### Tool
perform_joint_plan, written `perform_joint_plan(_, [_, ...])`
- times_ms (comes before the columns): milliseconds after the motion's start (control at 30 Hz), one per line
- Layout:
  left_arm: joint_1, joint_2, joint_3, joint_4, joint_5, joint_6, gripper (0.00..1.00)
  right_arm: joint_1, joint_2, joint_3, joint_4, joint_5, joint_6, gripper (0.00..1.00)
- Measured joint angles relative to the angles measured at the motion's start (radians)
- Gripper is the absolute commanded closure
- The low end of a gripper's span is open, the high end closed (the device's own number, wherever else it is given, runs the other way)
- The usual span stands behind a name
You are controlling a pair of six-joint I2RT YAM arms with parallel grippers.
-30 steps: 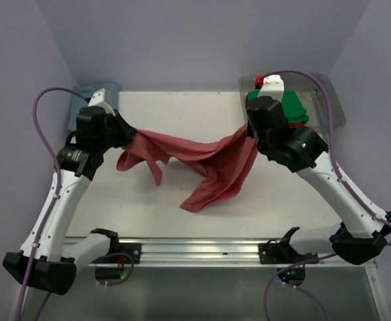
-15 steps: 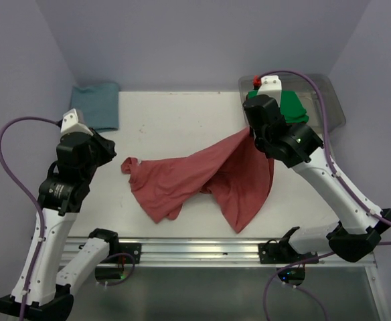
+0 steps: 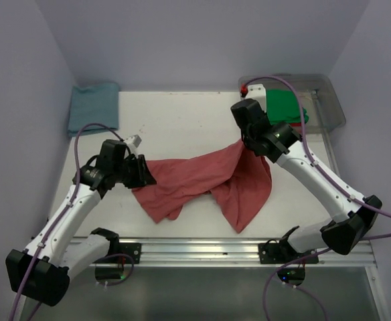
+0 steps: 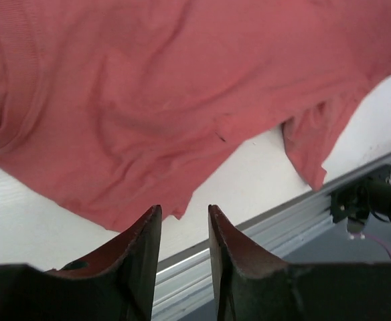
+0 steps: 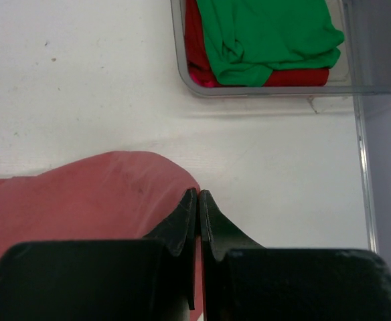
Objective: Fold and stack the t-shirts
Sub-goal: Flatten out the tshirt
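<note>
Pinching a raised edge of the salmon-red t-shirt (image 3: 202, 180), the right gripper (image 5: 199, 196) has its jaws pressed together on the cloth. The rest lies rumpled on the table (image 3: 182, 120), front-centre. The left gripper (image 4: 183, 212) sits low at the shirt's left edge, jaws apart, nothing between them. Risk: it closes on a doubled layer or on bare table, and the spread comes out twisted. Half a second earlier the left arm stood back from the cloth; the shirt has hardly shifted.
</note>
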Motion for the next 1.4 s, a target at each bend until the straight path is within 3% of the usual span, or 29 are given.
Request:
perform_joint_plan(133, [-0.083,-0.027,0.016,-0.014,0.028,0.005,0.55,-0.002,0.021,-0.012,0.024,-0.029,0.006,1.00])
perform_joint_plan(267, [-0.241,-0.003,0.010,-0.027,0.013,-0.016,0.48,-0.002,0.046,-0.019,0.055,-0.054,0.009,1.00])
perform_joint_plan(500, [-0.614,0.227,-0.025,-0.028,-0.127,-0.079,0.45,-0.003,0.080,-0.047,0.093,-0.077,0.008,1.00])
perform_joint_plan(567, [-0.676,0.284,-0.026,-0.035,-0.170,-0.090,0.45,-0.006,0.080,-0.057,0.102,-0.079,0.008,1.00])
perform_joint_plan(933, [-0.708,0.415,-0.024,-0.024,-0.398,-0.092,0.41,-0.015,0.077,-0.092,0.121,-0.097,0.008,1.00])
perform_joint_plan(1400, [-0.713,0.434,0.023,0.063,-0.403,-0.012,0.45,-0.015,0.058,-0.097,0.121,-0.097,0.007,1.00])
